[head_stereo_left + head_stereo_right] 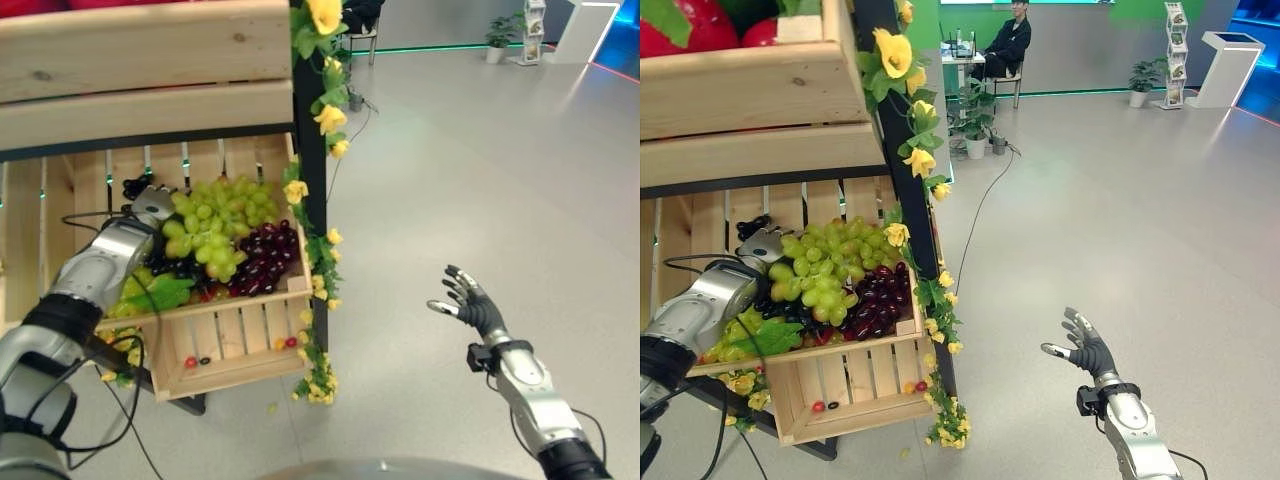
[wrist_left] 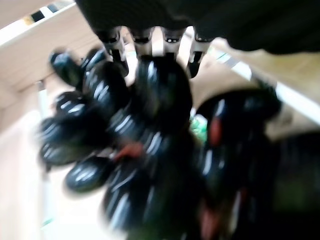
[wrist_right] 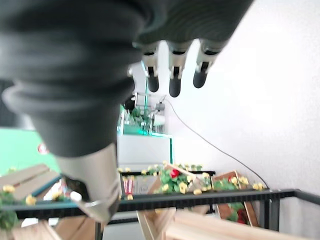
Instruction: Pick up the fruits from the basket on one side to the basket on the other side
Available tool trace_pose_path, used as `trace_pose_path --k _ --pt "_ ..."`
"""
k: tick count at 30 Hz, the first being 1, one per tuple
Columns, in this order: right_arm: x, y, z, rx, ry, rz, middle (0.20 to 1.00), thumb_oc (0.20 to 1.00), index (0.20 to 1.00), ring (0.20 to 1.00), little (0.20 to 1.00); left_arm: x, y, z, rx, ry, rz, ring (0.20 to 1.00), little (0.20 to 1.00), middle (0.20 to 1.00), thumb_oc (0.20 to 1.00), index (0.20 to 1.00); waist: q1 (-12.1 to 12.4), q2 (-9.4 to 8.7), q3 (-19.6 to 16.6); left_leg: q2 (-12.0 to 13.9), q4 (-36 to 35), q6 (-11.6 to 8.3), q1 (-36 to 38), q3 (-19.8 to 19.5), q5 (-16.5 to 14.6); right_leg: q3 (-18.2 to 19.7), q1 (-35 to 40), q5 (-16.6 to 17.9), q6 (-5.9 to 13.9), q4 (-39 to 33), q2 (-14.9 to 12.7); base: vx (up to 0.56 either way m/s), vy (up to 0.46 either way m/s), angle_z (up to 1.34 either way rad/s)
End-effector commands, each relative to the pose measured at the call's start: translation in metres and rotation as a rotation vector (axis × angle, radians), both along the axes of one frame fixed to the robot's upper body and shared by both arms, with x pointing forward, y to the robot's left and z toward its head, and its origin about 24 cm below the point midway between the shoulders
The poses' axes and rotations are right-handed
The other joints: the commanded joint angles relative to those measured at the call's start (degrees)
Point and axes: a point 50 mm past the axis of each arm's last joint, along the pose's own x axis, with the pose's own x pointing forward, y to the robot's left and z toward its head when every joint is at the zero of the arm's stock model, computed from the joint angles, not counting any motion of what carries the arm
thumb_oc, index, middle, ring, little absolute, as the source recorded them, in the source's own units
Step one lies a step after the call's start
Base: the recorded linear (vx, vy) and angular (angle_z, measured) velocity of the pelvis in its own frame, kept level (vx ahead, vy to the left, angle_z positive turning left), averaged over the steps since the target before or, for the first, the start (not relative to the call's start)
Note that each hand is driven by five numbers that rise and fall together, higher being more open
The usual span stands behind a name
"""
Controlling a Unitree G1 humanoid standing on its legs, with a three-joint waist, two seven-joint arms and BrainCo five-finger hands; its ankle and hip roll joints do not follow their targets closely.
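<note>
- Right hand [image 1: 472, 305]: hanging over bare grey floor [image 1: 500, 180], well apart from the fruit; dark-tipped fingers straight and spread, holding nothing.
- Left hand [image 1: 152, 207]: reaching into the slatted wooden crate [image 1: 240, 340], buried among fruit; in the left wrist view, pressed against glossy black grapes [image 2: 145, 165]. Fingers hidden, so grasp impossible to tell.
- Dark grapes: smooth, round, slick, loosely joined on stems. Likely risks: berries tearing off under a partial grip, or the cluster slipping free when lifted.
- Green grapes [image 1: 215, 225] and purple grapes [image 1: 268, 258]: heaped just beside the hand; liable to roll or spill over the low front board if dragged.
- Yellow flowers [image 1: 322, 245] on the dark post [image 1: 311, 190]: soft garland, possible snag for the forearm.
</note>
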Motion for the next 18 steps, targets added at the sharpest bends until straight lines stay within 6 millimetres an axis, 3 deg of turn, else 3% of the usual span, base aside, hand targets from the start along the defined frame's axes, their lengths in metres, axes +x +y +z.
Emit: trace_pose_path --k 1,7,14,18 --pt "0.009 0.009 0.026 0.05 -0.175 0.023 1.0 1.0 1.0 1.0 1.0 -0.025 0.052 -0.003 0.164 0.118 0.141 1.0 1.0 1.0 1.0 1.0 1.67 -2.84 -1.17 -1.91 0.56 2.35 0.27 -0.71 -2.72 -0.02 -3.28 3.98 3.49 3.75 -3.01 0.0 0.0 0.0" --pt "0.008 0.008 0.025 0.055 -0.172 0.021 1.0 1.0 1.0 1.0 1.0 -0.033 0.066 0.005 0.16 0.117 0.192 1.0 1.0 1.0 1.0 1.0 1.67 -2.71 -1.27 -1.89 0.47 2.38 0.46 -0.78 -2.66 -0.06 -3.27 3.95 3.49 3.87 -3.04 0.0 0.002 -0.03" --pt "0.002 0.005 0.018 0.058 -0.147 0.002 1.0 1.0 1.0 1.0 1.0 -0.041 0.08 0.028 0.026 -0.087 0.276 1.0 1.0 1.0 1.0 1.0 2.39 -3.01 -1.4 -1.73 0.46 2.28 0.29 -1.2 -2.41 -0.75 -3.07 3.79 3.35 3.94 -3.09 0.0 0.0 0.0" --pt "-0.001 0.002 0.015 0.062 -0.133 -0.017 1.0 1.0 1.0 1.0 1.0 -0.049 0.084 0.03 -0.002 -0.131 0.295 1.0 1.0 1.0 1.0 1.0 2.83 -3.17 -1.32 -1.7 0.42 2.23 0.13 -1.36 -2.3 -0.9 -3.05 3.72 3.28 3.98 -3.11 0.0 0.0 0.0"
